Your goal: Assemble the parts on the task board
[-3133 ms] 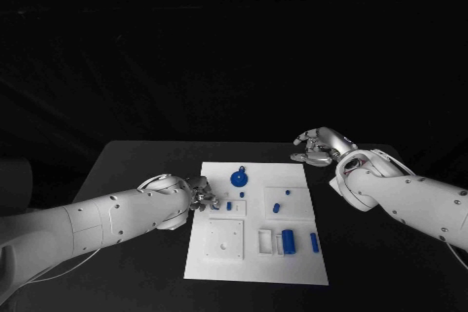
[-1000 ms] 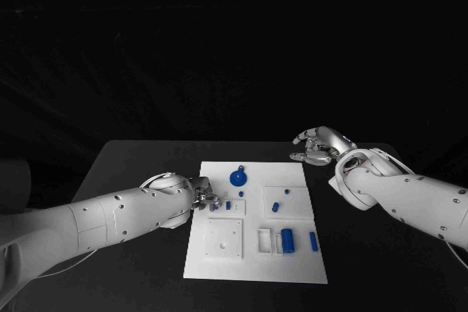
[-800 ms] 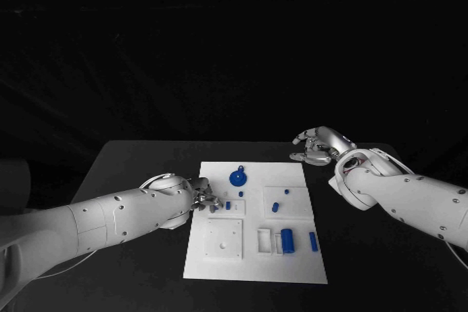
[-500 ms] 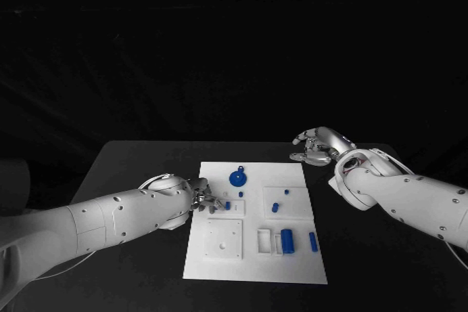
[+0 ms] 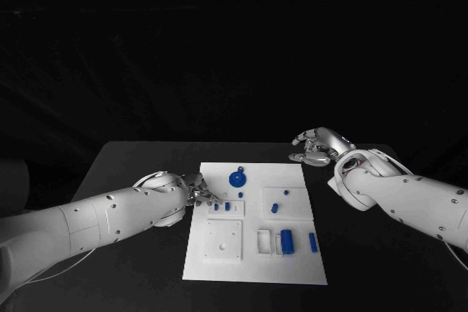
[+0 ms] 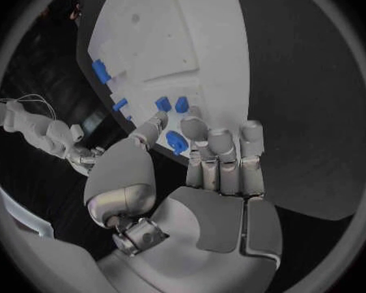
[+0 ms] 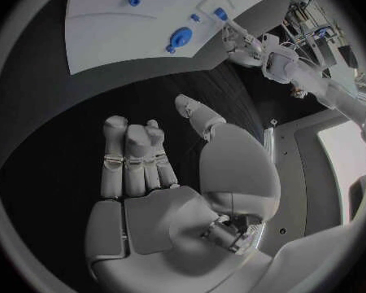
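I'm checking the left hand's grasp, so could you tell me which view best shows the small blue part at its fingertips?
The left wrist view: the small blue part sits close-up just beyond the left hand's fingertips. The head view shows the hand at the task board's edge, the part unclear. The right wrist view shows it too distantly.

We see the white task board [image 5: 255, 258] lying flat on the table, a long rectangle with raised square pads. Its left edge sits just beside the left robot hand [image 5: 198, 192], whose fingertips [image 6: 193, 127] reach over two small blue pegs [image 6: 172, 103]. No blue piece sits between that hand's thumb and fingers. A round blue disc [image 5: 238, 178] lies further in, towards the right robot hand [image 5: 314, 148]. A blue cylinder [image 5: 288, 239] lies well away from both.
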